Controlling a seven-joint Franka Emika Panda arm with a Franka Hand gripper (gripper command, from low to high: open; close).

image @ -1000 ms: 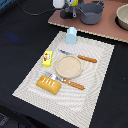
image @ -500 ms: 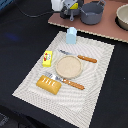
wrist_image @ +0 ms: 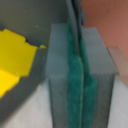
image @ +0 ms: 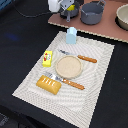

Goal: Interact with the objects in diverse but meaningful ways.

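Note:
My gripper (image: pixel 65 10) hangs at the far edge of the scene, over the brown board. In the wrist view its green pads (wrist_image: pixel 74 85) press together with nothing between them. A yellow piece, apparently the cheese wedge (image: pixel 73 7), lies right beside the fingers and also shows in the wrist view (wrist_image: pixel 12 57). On the striped mat (image: pixel 95 95) stand the pale blue-and-white milk carton (image: pixel 71 35), the yellow box with red label (image: pixel 47 58) and the golden-brown bread loaf (image: pixel 48 84), all well away from the gripper.
A tan plate (image: pixel 68 67) sits mid-mat between an orange-handled knife (image: pixel 81 58) and fork (image: pixel 71 82). A grey pot (image: pixel 92 12) and a cream-coloured bowl (image: pixel 122 17) stand on the brown board (image: pixel 102 29), towards the exterior view's right of the gripper.

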